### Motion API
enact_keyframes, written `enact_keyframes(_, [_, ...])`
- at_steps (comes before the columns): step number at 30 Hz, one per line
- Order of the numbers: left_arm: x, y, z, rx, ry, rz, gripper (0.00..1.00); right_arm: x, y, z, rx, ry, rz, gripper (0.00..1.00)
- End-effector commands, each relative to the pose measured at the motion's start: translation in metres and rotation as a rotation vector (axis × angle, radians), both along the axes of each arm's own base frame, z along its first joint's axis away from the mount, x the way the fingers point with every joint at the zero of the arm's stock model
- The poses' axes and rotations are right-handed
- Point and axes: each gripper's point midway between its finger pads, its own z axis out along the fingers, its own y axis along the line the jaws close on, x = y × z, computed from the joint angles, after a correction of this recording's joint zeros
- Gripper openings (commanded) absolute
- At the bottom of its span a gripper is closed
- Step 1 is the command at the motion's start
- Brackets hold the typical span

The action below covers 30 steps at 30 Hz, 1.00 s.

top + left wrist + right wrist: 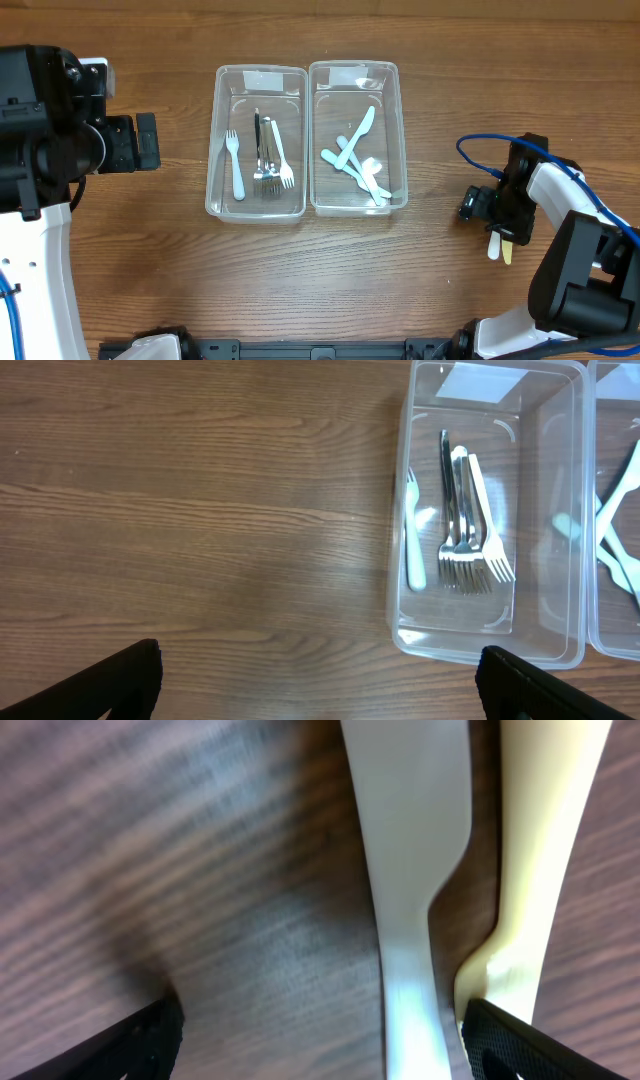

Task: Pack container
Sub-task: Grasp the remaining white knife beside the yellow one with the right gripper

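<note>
Clear plastic fork tub [222, 200] and matching knife tub [401, 130], 12 o'clock, part-filled | white and cream plastic knives [493, 246] unpacked on wooden table [400, 290], 3 o'clock | right gripper [325, 1038] spread wide astride them, gripping nothing | left gripper [325, 685] wide, empty, 9 o'clock

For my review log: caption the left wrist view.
Clear plastic container with metal forks and white plastic forks on wooden table.

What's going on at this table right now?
Two robot arms are packing cutlery into clear containers. The left container holds forks, and the right container holds pale plastic cutlery. The right hand is open and low over a white utensil and a cream utensil, which lie side by side on the table, ungripped. The left hand is open and empty, left of the containers.
</note>
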Motion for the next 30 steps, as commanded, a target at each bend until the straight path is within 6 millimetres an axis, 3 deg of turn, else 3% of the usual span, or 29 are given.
enact_keyframes(1, [0.001,0.000,-0.002,-0.008,0.006,-0.013,1.00,0.009,0.004,-0.013,0.037,-0.023,0.004,0.92])
enact_keyframes(4, [0.001,0.000,-0.002,-0.008,0.006,-0.013,1.00,0.012,0.003,-0.011,0.035,-0.030,0.004,0.91])
enact_keyframes(8, [0.001,0.000,-0.002,-0.007,0.006,-0.013,1.00,-0.001,0.009,-0.010,0.062,0.022,0.027,0.91])
enact_keyframes(10, [0.001,0.000,-0.002,-0.007,0.006,-0.013,1.00,-0.003,0.022,-0.009,0.133,0.024,0.026,0.91])
enact_keyframes(17, [0.001,0.001,-0.002,-0.004,0.002,-0.011,1.00,-0.015,0.025,-0.008,0.145,0.073,0.014,0.90])
enact_keyframes(23, [0.002,0.001,-0.002,-0.004,0.002,-0.012,1.00,-0.029,0.026,-0.016,0.128,0.112,-0.064,0.82])
enact_keyframes(30, [0.001,0.001,-0.002,-0.004,0.003,-0.012,1.00,-0.029,0.026,-0.020,0.117,0.101,-0.120,0.55])
